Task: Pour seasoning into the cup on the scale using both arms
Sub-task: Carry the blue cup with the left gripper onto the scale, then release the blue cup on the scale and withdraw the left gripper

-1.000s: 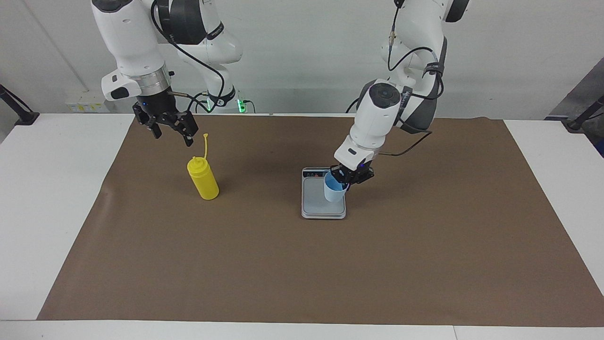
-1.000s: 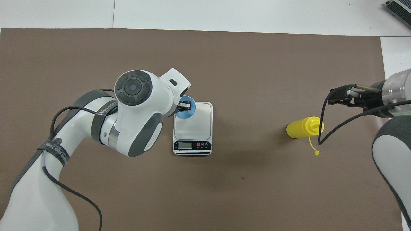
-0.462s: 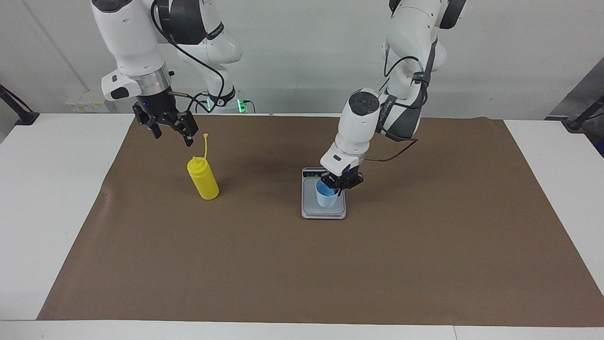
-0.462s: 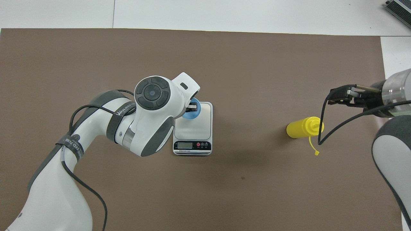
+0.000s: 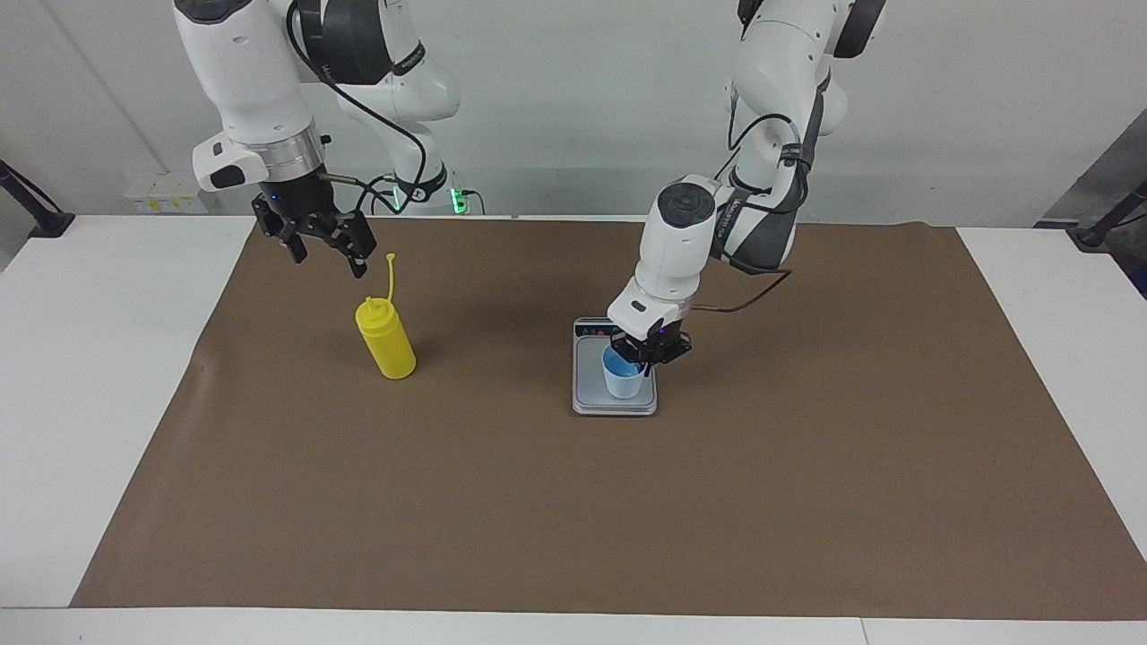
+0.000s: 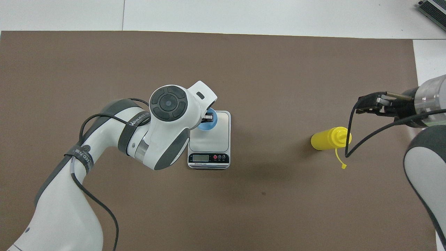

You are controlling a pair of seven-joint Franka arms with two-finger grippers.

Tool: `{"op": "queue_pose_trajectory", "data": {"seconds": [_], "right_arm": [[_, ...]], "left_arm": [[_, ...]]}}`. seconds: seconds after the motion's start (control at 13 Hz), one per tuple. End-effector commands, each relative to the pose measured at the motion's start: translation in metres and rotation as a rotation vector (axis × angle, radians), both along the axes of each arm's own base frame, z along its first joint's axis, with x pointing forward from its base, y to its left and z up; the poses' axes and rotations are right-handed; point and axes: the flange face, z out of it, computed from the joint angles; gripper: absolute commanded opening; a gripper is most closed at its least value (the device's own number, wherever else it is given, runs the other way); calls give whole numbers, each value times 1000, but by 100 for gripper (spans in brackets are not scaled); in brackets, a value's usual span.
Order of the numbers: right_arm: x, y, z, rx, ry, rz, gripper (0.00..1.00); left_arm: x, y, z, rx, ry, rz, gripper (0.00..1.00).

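Note:
The pale blue cup [image 5: 622,382] stands upright on the grey plate of the scale [image 5: 591,383], at the end away from its display. My left gripper [image 5: 639,358] is shut on the cup's rim, on the side toward the left arm's end. In the overhead view the left gripper [image 6: 208,117] covers part of the cup [image 6: 205,126] on the scale [image 6: 213,137]. The yellow seasoning bottle [image 5: 386,341] stands upright toward the right arm's end, its cap strap sticking up. My right gripper [image 5: 327,246] is open in the air just above the bottle [image 6: 327,139], not touching it.
A brown mat [image 5: 573,502] covers most of the white table [image 5: 99,358]. The scale's display strip [image 6: 208,158] faces the robots. Black cables hang off both arms near the grippers.
My left gripper has lowered the cup onto the scale's plate. The right arm has not moved.

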Motion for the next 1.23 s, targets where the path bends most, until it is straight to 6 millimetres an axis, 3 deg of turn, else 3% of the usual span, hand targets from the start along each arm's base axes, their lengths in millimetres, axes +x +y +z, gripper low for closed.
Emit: {"op": "queue_pose_trajectory", "data": {"seconds": [0.0, 0.08, 0.23, 0.31, 0.54, 0.77, 1.15], "right_arm": [[0, -2, 0, 1, 11, 14, 100], [0, -2, 0, 1, 10, 14, 100], [0, -2, 0, 1, 10, 14, 100], [0, -2, 0, 1, 10, 14, 100], [0, -2, 0, 1, 11, 14, 100], [0, -2, 0, 1, 10, 14, 100], [0, -2, 0, 1, 10, 14, 100]], "left_arm": [[-3, -2, -2, 8, -21, 2, 91], [-3, -1, 0, 10, -20, 4, 100], [2, 8, 14, 8, -31, 20, 100], [8, 24, 31, 7, -42, 43, 100], [22, 82, 84, 21, -63, 68, 100], [28, 139, 118, 62, -34, -19, 100], [28, 247, 150, 64, 30, -128, 100]]}}
